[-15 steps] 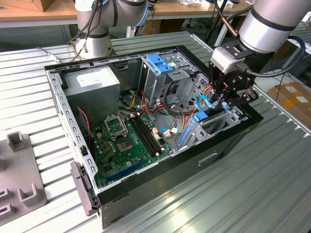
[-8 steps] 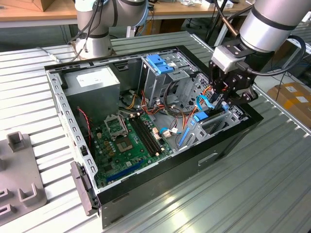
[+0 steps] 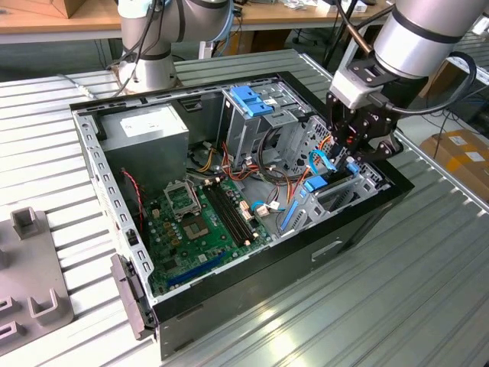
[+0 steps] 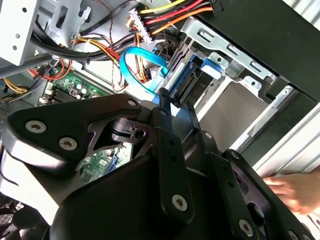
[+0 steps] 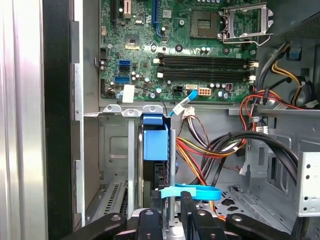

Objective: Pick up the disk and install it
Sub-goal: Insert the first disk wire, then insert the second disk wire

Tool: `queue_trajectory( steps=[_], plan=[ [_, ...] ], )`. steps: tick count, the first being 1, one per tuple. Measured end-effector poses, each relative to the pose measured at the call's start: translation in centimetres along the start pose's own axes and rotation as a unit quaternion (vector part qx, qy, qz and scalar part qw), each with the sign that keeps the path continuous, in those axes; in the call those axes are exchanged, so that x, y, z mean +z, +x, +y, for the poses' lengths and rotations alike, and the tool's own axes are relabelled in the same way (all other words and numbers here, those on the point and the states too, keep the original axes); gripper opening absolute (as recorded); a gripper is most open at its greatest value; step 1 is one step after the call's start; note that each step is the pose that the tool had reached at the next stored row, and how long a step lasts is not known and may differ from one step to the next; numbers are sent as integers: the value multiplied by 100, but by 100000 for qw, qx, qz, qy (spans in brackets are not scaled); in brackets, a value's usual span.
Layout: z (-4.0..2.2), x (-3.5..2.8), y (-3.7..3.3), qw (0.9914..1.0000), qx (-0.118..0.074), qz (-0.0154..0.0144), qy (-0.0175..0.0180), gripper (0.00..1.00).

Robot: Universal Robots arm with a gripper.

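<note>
Roughly, then, reading across the exterior view with the case (image 3: 229, 306) as anchor. Well outside the case, toward the exterior view's left, on the worktop (image 3: 397, 306): a grey fixture (image 3: 30, 283), nothing on it. On the case's floor: the motherboard (image 3: 202, 225). Against the case's far wall: a fixed blue bracket (image 3: 248, 99) atop the metal cage, not the part being handled.

In the case's corner toward the exterior view's right, find the disk (image 3: 315, 184), standing on edge in its bay, and the gripper (image 3: 348, 160) reaching down onto it from above.

Check the first wrist view for the relation that matters. Disk (image 5: 155, 142) seen edge-on, long axis running straight away from the jaws and deeper into the case, in line with the gripper (image 5: 171, 202) rather than across it. Read the jaws as part open at the disk's near end, one to either side of the cage's thin metal wall, not pinching the disk. Cannot tell whether fully seated.

Just beside the jaws: a looped thin blue cable (image 5: 192, 191), contact unclear. Just outside the case's black wall, in the second wrist view: a person's hand (image 4: 295, 192).
</note>
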State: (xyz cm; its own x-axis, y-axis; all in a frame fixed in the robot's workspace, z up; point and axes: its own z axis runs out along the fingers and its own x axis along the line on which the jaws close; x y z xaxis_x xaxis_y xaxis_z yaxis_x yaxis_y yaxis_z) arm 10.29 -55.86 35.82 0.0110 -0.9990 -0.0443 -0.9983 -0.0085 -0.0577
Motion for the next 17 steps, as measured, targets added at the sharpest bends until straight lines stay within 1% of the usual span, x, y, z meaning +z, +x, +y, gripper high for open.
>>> queue_trajectory(
  steps=[3, 17],
  plan=[
    [-4, -60, -3, 100000, 1, -11, 2, 29],
    [-7, -72, -3, 100000, 0, -3, 0, 29]
  ],
)
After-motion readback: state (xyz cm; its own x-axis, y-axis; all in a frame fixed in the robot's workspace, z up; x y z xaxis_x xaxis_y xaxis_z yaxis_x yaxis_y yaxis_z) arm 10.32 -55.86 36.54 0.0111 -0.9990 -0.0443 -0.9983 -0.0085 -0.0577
